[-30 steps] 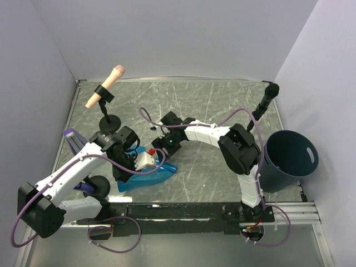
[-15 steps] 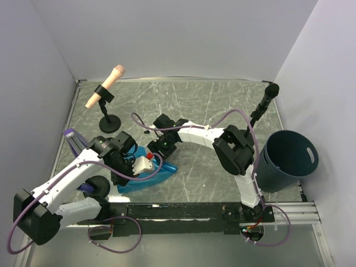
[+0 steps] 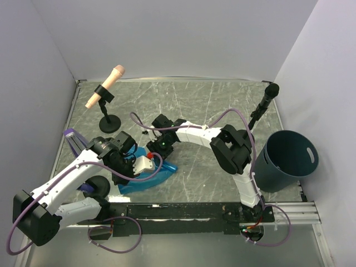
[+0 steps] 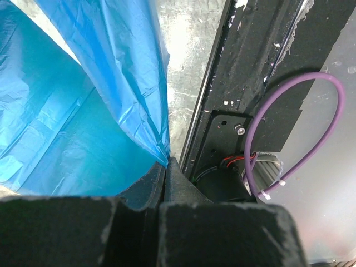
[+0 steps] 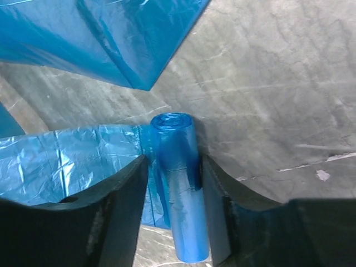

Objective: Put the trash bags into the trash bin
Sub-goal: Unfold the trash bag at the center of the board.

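blue roll, lengthwise between right pincer fingers

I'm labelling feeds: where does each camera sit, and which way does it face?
Top external: high behind the robot, looking down on grey marbled table, dark teal round plastic bin; left arm, right arm show.
Left wrist: down past shut left claw at translucent blue plastic bag sheet.
Right wrist: down through open right claw at small blue bag roll.
Both wrist views share the sheet.
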`<state>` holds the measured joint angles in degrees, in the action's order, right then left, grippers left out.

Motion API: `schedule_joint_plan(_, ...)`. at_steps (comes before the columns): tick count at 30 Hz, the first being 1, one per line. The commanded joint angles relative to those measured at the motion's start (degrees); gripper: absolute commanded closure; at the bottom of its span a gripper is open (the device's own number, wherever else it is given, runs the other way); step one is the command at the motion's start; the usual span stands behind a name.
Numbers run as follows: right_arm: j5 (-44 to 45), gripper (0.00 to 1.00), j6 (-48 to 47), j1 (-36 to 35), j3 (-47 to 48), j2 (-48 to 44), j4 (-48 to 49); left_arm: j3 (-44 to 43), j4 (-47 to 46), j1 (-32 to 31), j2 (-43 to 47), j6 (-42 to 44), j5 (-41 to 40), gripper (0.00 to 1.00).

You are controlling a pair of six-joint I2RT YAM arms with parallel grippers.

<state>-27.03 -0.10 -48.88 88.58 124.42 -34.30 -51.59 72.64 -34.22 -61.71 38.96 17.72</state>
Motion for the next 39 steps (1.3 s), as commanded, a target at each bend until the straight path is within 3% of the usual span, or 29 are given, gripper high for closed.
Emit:
schedule_joint_plan(1,7.2,0.58,0.0,-2.9,-6.8,13.2,-6.8,0.4,-0.7,0.1,0.5,0.2,1.5,0.99)
schedule_joint_plan(3,9.8,0.75,0.0,-3.0,-7.5,13.9,-6.6,0.4,-1.0,0.0,0.6,-0.2,1.6,0.99)
schedule_joint_plan(5,11.8,1.00,0.0,-2.7,-7.5,14.2,-6.2,0.6,-1.5,0.0,0.9,-0.4,1.9,0.99)
schedule_joint_plan(7,13.7,1.00,1.9,-1.6,-8.4,12.4,-5.5,1.0,-3.2,0.0,1.7,-0.8,1.9,0.95)
schedule_joint_plan(10,14.9,1.00,1.2,1.6,-11.7,5.0,-3.9,2.8,-7.3,0.0,4.8,-0.2,2.0,0.66)
schedule_joint_plan(14,15.5,1.00,-3.9,5.5,-15.2,-10.3,-3.0,5.3,-18.7,0.2,12.8,-0.2,4.5,0.38)
schedule_joint_plan(16,15.8,1.00,-7.4,6.7,-16.1,-17.1,-2.6,6.3,-26.2,0.1,15.8,-1.3,6.5,0.28)
schedule_joint_plan(19,14.4,1.00,-12.5,8.0,-16.1,-24.9,-3.9,5.6,-39.6,0.1,15.6,-6.7,9.7,0.25)
schedule_joint_plan(27,17.4,1.00,-15.6,12.5,-6.5,-35.8,-4.1,-4.5,-64.1,0.1,-0.9,-18.2,12.9,0.18)
schedule_joint_plan(33,13.5,1.00,-13.7,13.6,-1.0,-40.9,-4.7,-13.3,-66.9,0.6,-9.6,-18.9,18.0,0.12)
schedule_joint_plan(39,12.5,1.00,-15.5,13.6,0.6,-43.7,-5.7,-13.2,-74.5,1.3,-12.7,-20.9,18.9,0.11)
